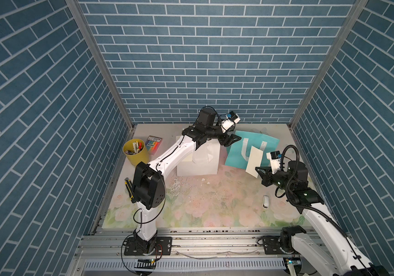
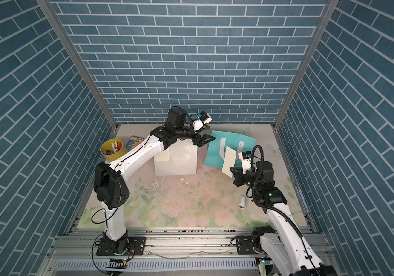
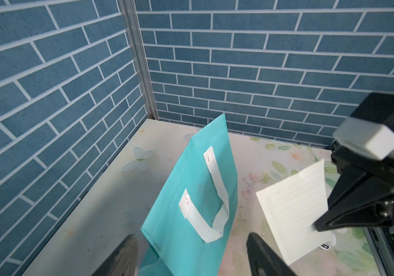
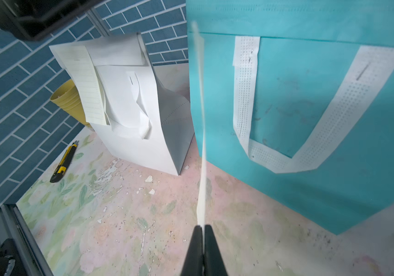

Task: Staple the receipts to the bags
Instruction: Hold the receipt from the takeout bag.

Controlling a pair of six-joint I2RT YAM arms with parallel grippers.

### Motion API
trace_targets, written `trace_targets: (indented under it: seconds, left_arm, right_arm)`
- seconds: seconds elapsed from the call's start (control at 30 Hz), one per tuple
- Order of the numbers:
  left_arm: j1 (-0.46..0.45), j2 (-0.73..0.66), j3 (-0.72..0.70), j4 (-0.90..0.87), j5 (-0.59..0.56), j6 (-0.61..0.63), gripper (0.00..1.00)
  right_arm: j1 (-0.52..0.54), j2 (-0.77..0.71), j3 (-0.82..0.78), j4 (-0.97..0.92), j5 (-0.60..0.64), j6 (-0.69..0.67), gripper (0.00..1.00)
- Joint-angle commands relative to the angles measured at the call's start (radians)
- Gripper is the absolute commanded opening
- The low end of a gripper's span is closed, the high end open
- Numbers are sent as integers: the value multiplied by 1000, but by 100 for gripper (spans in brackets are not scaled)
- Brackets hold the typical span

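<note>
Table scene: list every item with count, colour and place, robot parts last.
Teal bag: one, teal with white strap handles, far right.
White bag: one, white, far middle, beside the teal bag.
Receipts: two, cream; one held near the teal bag, one on the white bag.
Cup: one, yellow, holding markers, far left.
Marker pack: one, multicoloured, right of the cup.
Utility knife: one, yellow and black, left edge.
Small white object: one, near right; too small to name.
Table: one, floral print.
Left fingers: black, open by the teal bag.
Right fingers: black, shut on a receipt.
</note>
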Motion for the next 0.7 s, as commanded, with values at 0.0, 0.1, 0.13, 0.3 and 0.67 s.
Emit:
trace_targets:
  seconds: [0.0,0.1,0.13,0.3,0.67]
  left_arm:
    - [-5,45,49,-128,90,135,74]
    - [1,89,82,-135,106,140,73]
    - [3,108,102,-143,116,139,73]
    - [5,184,167,-134,132,131,72]
    - [16,213,235,-196,165,165,64]
  right_arm:
    - [-33,84,63,83,-163,-71,0]
    - [-53,160,105,104,-227,-77,0]
    - [-59,185,116,115,-248,-78,0]
    - [-68,267,143,166,-294,-77,0]
    - [-106,348,177,211,-350,-85,0]
